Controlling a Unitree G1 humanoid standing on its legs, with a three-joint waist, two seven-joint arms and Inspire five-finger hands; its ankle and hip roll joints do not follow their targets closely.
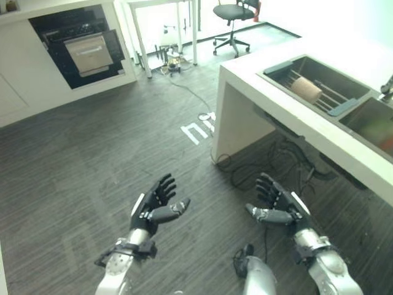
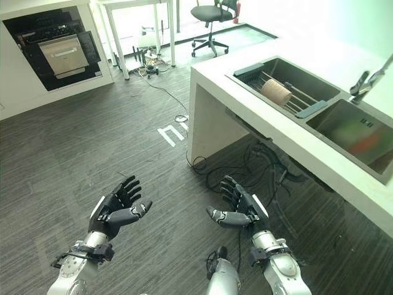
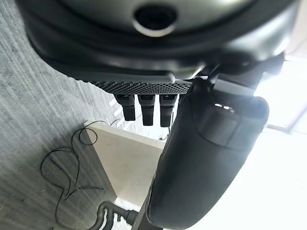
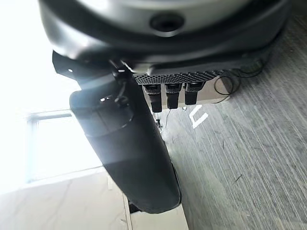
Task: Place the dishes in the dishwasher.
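Tabletop (image 1: 258,70) fills the right of the frame, its sink (image 1: 344,86) holding a rack with one pale, cylindrical dish (image 1: 306,90). Dishwasher (image 1: 80,46) stands open, upper left, well apart. Left robot hand (image 1: 153,206) and right robot hand (image 1: 276,206) hover at the bottom, fingers apart, empty. The dish is probably rigid, light, slippery; grasp round its sides.

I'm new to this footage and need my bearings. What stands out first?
Two dark hands, the left hand and right hand, hover open and empty over the grey floor. To the right, a tan cup lies on a rack in the counter's sink; far left, the dishwasher stands open.
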